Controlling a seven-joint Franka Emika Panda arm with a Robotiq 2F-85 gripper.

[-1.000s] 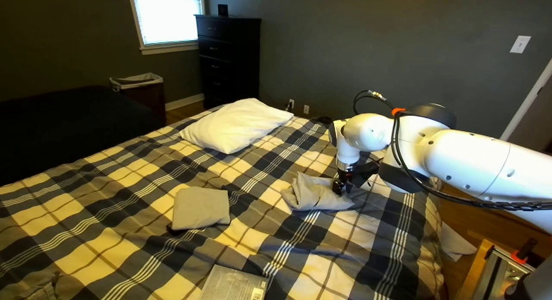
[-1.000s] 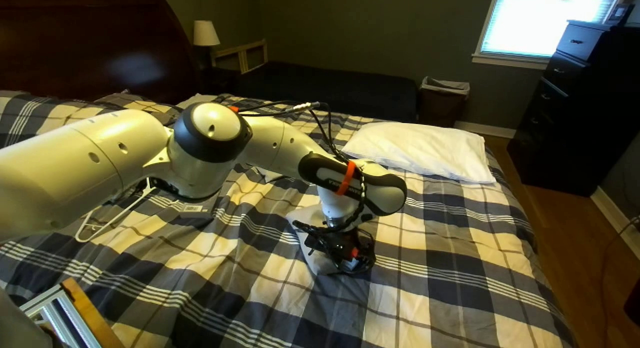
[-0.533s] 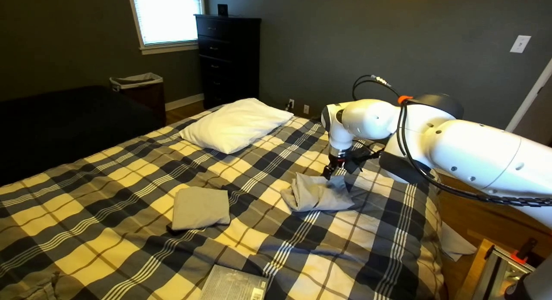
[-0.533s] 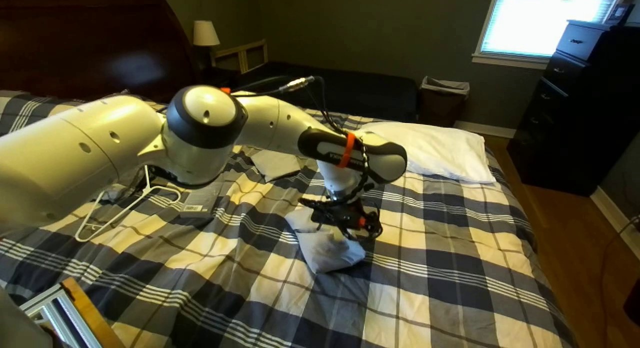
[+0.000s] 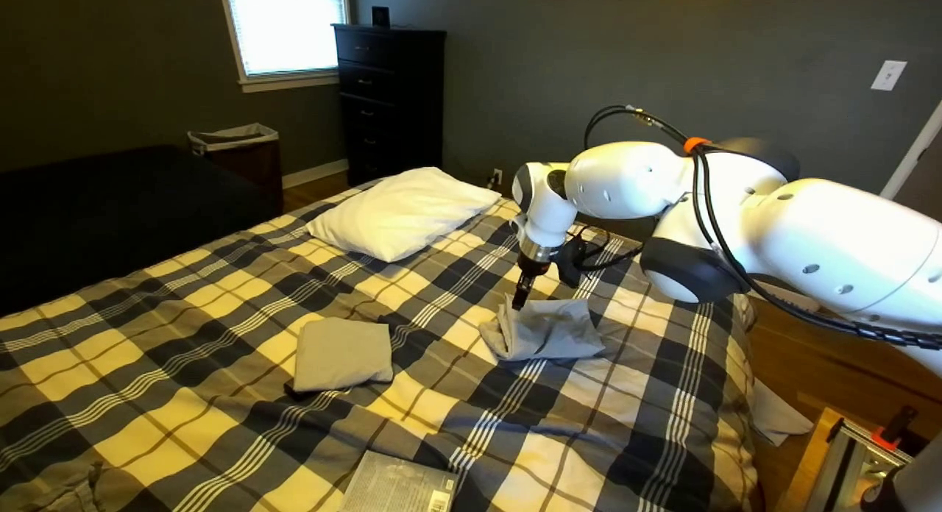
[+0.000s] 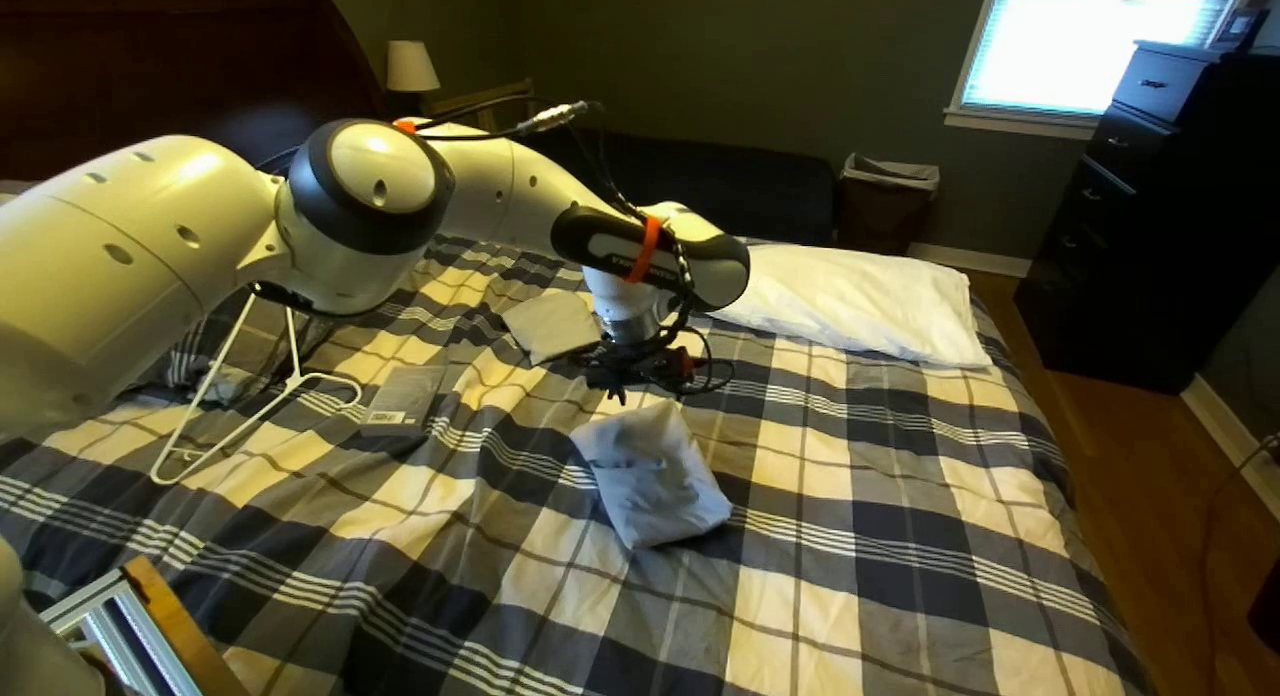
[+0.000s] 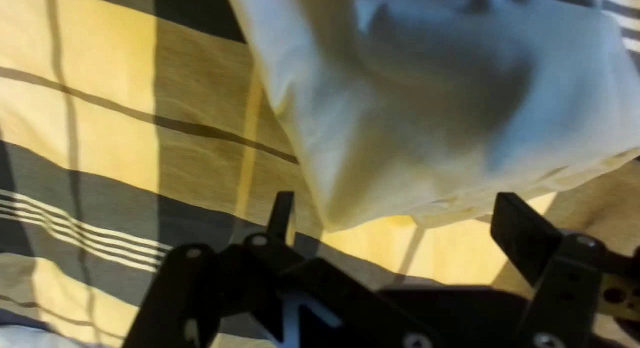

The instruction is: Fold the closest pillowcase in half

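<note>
Grey and somewhat rumpled, the pillowcase lies on the plaid bed, with layers of cloth showing at one side. Close over its edge, in both exterior views, I see the end of the white robot arm. The jaws stand wide apart, as the wrist view shows very well, and they point downward near one corner of the pillowcase; whether they touch it, I cannot tell. On the same bed rest also a folded grey cloth, a plump white pillow and, in an exterior view, a white hanger.
</note>
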